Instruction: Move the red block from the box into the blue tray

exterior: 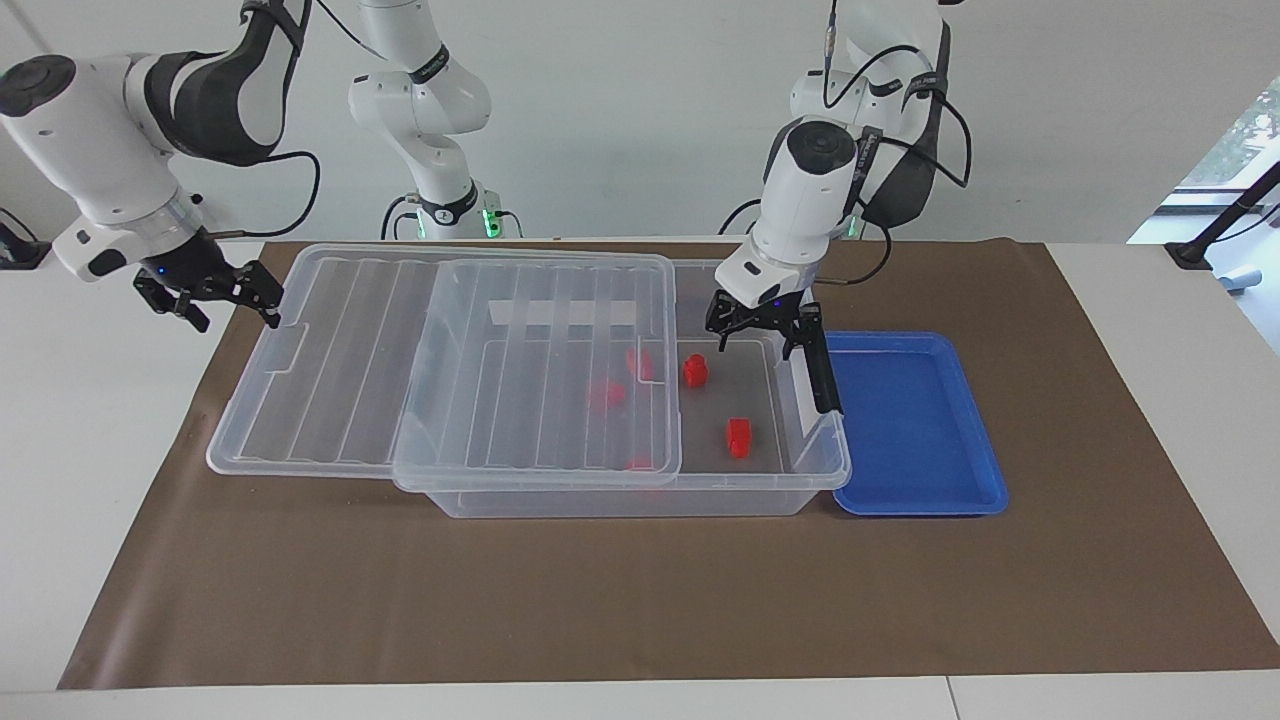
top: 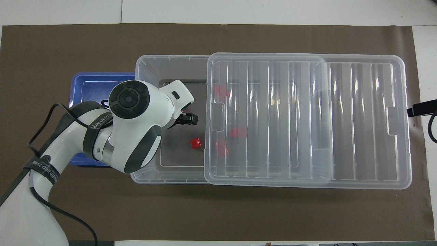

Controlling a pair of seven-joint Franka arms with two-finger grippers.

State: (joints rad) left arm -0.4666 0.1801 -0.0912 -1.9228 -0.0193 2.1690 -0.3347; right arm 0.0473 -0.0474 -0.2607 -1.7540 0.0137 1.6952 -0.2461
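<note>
The left arm comes in from its base and bends down steeply at the wrist, so that the left end effector (exterior: 765,335) points downward with its fingers spread apart and nothing between them. The right arm is moving, off to its own side, elbow raised, forearm angled down; the right end effector (exterior: 215,290) hangs low above the tabletop, fingers spread, empty.
</note>
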